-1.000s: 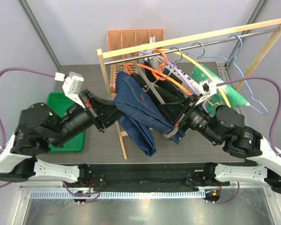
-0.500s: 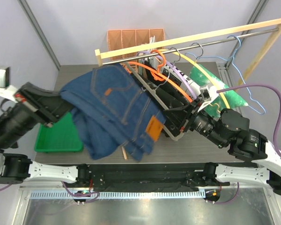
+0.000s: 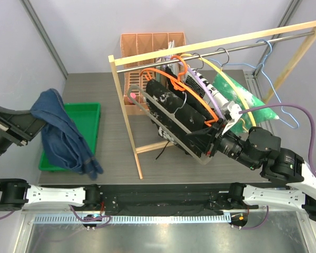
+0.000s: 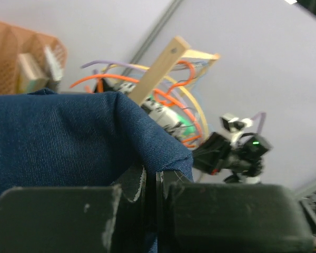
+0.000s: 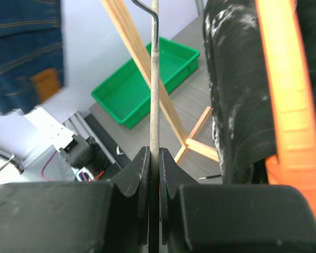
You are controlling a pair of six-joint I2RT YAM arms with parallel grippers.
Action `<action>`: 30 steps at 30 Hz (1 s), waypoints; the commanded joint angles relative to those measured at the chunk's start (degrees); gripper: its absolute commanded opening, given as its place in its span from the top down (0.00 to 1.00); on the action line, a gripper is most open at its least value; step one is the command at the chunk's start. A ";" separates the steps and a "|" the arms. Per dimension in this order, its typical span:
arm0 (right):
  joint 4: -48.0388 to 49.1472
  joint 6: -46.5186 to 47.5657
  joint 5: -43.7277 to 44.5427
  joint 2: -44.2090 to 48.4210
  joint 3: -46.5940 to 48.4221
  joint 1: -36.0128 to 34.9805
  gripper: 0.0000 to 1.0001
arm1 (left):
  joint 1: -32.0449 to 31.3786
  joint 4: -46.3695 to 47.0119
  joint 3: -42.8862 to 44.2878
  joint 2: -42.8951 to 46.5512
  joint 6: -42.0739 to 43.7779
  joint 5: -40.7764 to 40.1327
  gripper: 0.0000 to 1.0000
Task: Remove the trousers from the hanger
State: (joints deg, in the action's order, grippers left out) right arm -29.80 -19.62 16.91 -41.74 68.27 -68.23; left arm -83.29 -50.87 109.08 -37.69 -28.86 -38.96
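Note:
The navy blue trousers (image 3: 63, 134) hang from my left gripper (image 3: 36, 120) at the far left, over the green tray (image 3: 87, 118), clear of the rack. In the left wrist view the jaws (image 4: 150, 176) are shut on a fold of the navy cloth (image 4: 58, 137). My right gripper (image 3: 204, 150) is shut on the bare grey hanger bar (image 3: 163, 126), seen as a thin rod (image 5: 154, 79) between its jaws (image 5: 154, 158). The black speckled trousers (image 3: 174, 105) stay draped on the orange hanger (image 3: 168, 79) on the rack, right beside the grey bar (image 5: 237, 89).
A wooden rack frame (image 3: 127, 126) with a metal rail (image 3: 210, 52) holds several more hangers, orange, purple, yellow and blue. An orange mesh organizer (image 3: 152, 42) stands at the back. A green bag (image 3: 253, 103) lies at the right.
My left arm swung far left, pulling the navy trousers off the grey hanger; they now hang over the green tray. My right gripper kept its hold on the hanger, which is now bare.

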 commanded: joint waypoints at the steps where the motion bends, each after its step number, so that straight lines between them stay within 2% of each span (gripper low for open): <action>1: 1.24 0.63 -4.42 2.01 -0.07 0.02 0.99 | -0.12 -8.52 -2.45 0.25 -1.90 -9.45 1.00; 3: 0.45 0.11 -5.30 2.88 -0.59 0.02 0.99 | -0.21 -12.64 -7.00 0.34 -2.34 -16.54 1.00; 10: -2.80 -1.92 -7.68 4.82 -0.77 0.02 0.99 | -2.76 -17.58 -19.23 -1.15 -6.46 -35.44 1.00; 16: -3.51 -3.32 -8.03 8.42 -4.02 0.02 0.99 | -8.46 -12.24 -24.70 1.56 -3.14 -47.86 1.00; 17: -3.25 -3.58 -8.38 8.86 -5.15 0.02 0.99 | -10.21 -5.88 -27.14 2.61 -1.39 -50.83 0.99; 18: -3.07 -3.93 -8.55 9.13 -5.69 0.02 0.99 | -14.49 -0.51 -29.08 5.06 8.29 -52.52 0.99; 19: -2.46 -4.03 -8.64 9.82 -6.21 0.02 0.99 | -17.23 5.03 -31.62 6.30 13.34 -55.06 0.99; 20: -2.11 -4.20 -8.73 9.92 -7.18 0.11 0.99 | -20.13 15.78 -35.30 7.36 18.79 -61.00 0.99; 21: -1.75 -4.29 -8.82 10.01 -7.45 0.02 0.99 | -25.56 15.46 -35.68 8.59 21.19 -61.06 0.99; 23: -0.79 -4.46 -8.82 10.01 -8.41 0.02 0.99 | -29.72 7.84 -34.90 11.05 13.34 -61.06 1.00; 26: 0.09 -4.47 -8.47 9.48 -9.29 0.11 0.99 | -28.61 9.30 -37.01 10.28 16.47 -61.15 0.99; 28: 0.01 -4.64 -8.47 9.04 -9.12 0.02 0.99 | -26.15 5.71 -33.95 7.82 13.42 -61.06 1.00; 30: 0.01 -4.90 -8.90 8.60 -8.86 0.02 0.99 | -22.89 6.22 -30.00 3.35 14.44 -61.06 1.00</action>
State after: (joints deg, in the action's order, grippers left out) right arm -34.39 -23.86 8.82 -32.51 58.76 -68.23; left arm -109.97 -48.71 73.54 -27.55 -15.88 -83.40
